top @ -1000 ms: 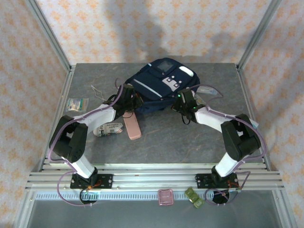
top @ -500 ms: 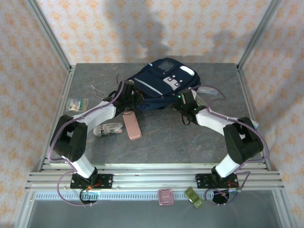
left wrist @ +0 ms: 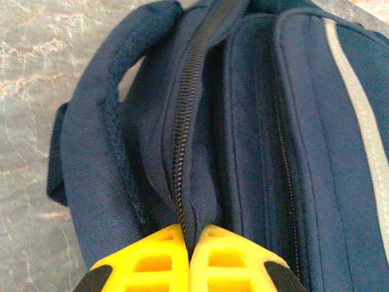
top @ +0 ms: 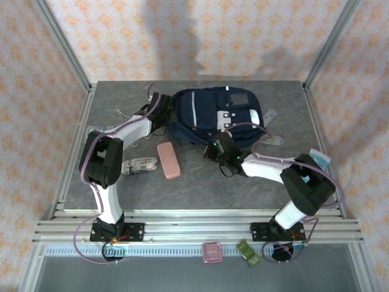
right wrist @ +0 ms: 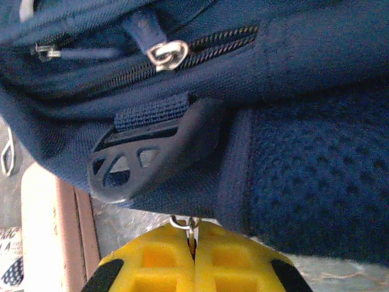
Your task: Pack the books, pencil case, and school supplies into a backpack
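Note:
The navy backpack [top: 213, 115] with grey stripes lies crosswise at the back of the table. My left gripper [top: 165, 109] is at its left end, shut on a fold of fabric beside the zipper [left wrist: 182, 158]. My right gripper [top: 214, 149] is at its near edge, shut on a small metal zipper pull [right wrist: 188, 224] under a black plastic buckle [right wrist: 152, 152]. The pink pencil case [top: 168, 160] lies on the table in front of the backpack, with a white printed packet [top: 137, 165] to its left. Clear packets [top: 272, 115] lie by the backpack's right side. The books are out of view.
A thin bent wire [top: 121, 114] lies at the back left. A pale blue item [top: 320, 158] sits at the table's right edge. Metal frame posts stand at the back corners. A pink piece [top: 211, 252] and a green piece [top: 248, 252] rest beyond the front rail.
The backpack has swung round and now lies crosswise. My left gripper moved back and left with its end; my right gripper moved left and nearer, still holding.

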You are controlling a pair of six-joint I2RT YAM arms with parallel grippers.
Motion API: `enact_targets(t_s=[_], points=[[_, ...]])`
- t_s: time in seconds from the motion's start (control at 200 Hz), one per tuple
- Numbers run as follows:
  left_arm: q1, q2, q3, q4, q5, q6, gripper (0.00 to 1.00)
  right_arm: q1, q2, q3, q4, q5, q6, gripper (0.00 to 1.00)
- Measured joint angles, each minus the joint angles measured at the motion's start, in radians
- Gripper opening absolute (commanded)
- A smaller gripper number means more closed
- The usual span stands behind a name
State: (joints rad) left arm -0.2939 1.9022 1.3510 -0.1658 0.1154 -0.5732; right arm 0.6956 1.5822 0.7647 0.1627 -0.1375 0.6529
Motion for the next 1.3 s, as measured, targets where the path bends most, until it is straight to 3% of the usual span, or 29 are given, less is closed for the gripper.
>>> enact_targets(t_s=[0.05,0.135,0.21,0.325,0.491,0.641,0.851,1.021,1.301], points=[[0.003,0.013,0.016,-0.008,-0.015,0.009,0.0,0.003,0.007,0.003,0.0,-0.018,-0.005,0.26],[0.013,0.034,0.042,-0.01,-0.056,0.035,0.31,0.004,-0.003,0.003,-0.029,-0.031,-0.014,0.4],[0.03,0.036,0.044,-0.01,-0.098,0.045,0.46,0.0,-0.04,0.003,-0.072,-0.04,-0.033,0.43],[0.058,0.011,0.026,0.0,-0.118,0.049,0.55,-0.034,-0.157,0.004,-0.133,-0.055,-0.045,0.46],[0.043,-0.123,-0.091,0.017,-0.099,0.024,0.58,-0.144,-0.288,0.008,-0.172,-0.08,-0.04,0.48],[-0.034,-0.217,-0.157,0.057,-0.045,-0.021,0.58,-0.266,-0.312,0.008,-0.201,-0.103,-0.024,0.47],[-0.2,-0.219,-0.202,0.104,0.029,-0.082,0.58,-0.397,-0.3,0.008,-0.236,-0.126,-0.002,0.33],[-0.262,-0.172,-0.203,0.133,0.057,-0.111,0.61,-0.429,-0.235,0.007,-0.24,-0.149,0.009,0.3],[-0.277,-0.09,-0.189,0.136,0.055,-0.119,0.64,-0.431,-0.123,-0.055,-0.17,-0.191,0.054,0.22]])
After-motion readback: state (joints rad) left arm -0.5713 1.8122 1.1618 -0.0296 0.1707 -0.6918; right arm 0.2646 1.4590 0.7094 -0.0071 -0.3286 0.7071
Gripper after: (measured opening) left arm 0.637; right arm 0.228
